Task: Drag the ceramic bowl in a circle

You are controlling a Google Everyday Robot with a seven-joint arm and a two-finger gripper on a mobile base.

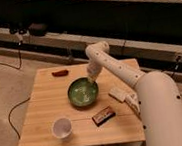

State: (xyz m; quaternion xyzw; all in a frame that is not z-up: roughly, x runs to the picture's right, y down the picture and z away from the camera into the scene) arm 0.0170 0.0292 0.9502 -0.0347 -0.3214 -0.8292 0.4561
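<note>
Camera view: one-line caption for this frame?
Gripper shut on the far rim of the ceramic bowl on a wooden table, white cup nearby.

This looks like a robotics lab or test room rather than a home: a plain wooden table [46, 125] stands alone on a bare floor where loose cables [11, 118] trail, and a long ledge [60, 43] along the dark wall carries black equipment [37, 28]. The white robot arm [156, 99] reaches over the table, its gripper [91, 79] closed at the rim of the ceramic bowl [82, 94]
</note>
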